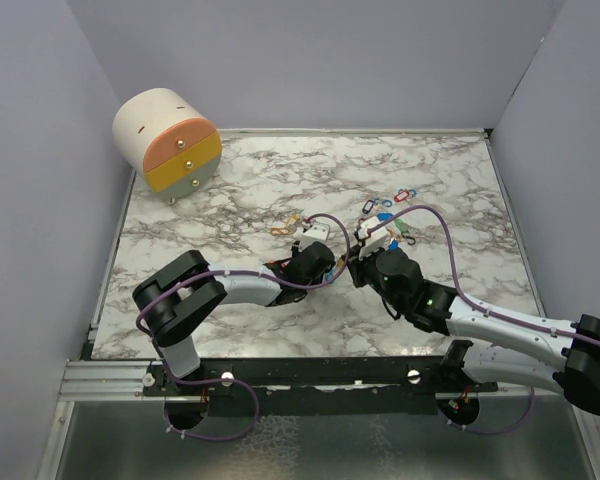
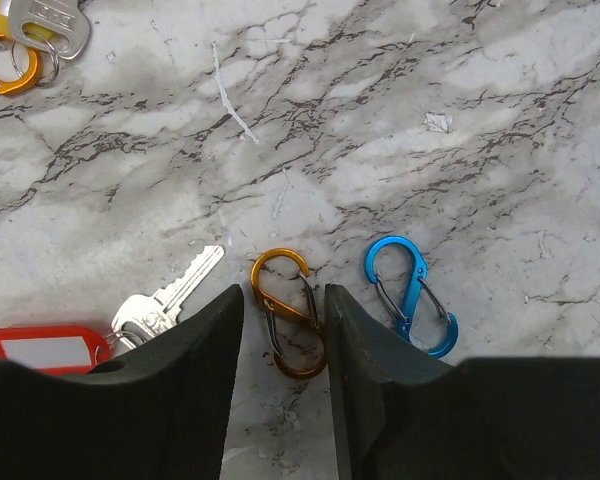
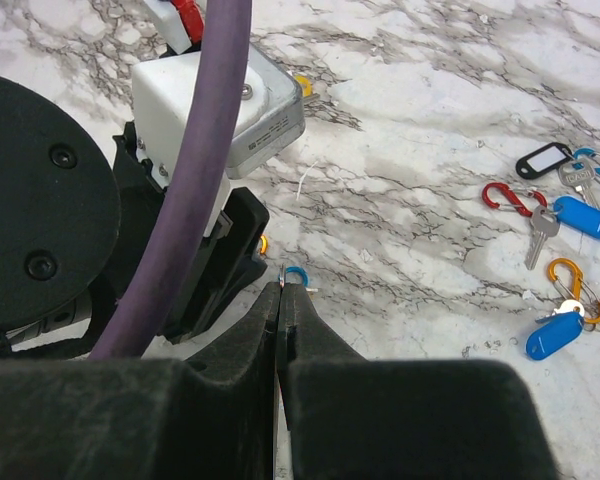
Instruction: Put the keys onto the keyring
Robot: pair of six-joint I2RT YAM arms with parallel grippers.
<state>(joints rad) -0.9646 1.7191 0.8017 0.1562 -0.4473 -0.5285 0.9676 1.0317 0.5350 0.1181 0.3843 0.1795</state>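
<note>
In the left wrist view an orange S-shaped carabiner keyring (image 2: 290, 315) lies flat on the marble. My left gripper (image 2: 282, 292) is open, one finger on each side of it and the right finger close against it. A blue carabiner (image 2: 410, 295) lies just to the right. To the left lies a silver key (image 2: 170, 295) with a red tag (image 2: 40, 350). My right gripper (image 3: 280, 288) is shut, its tip well above the table. A thin metal sliver shows at that tip; I cannot tell what it is. From above, both grippers (image 1: 332, 266) (image 1: 356, 270) meet mid-table.
More tagged keys and carabiners (image 3: 555, 225) lie scattered to the right (image 1: 390, 210). Another key with an orange carabiner (image 2: 10, 70) lies at the far left (image 1: 290, 225). A round drawer unit (image 1: 170, 140) stands at the back left. The left arm's purple cable (image 3: 200, 150) runs close beside my right gripper.
</note>
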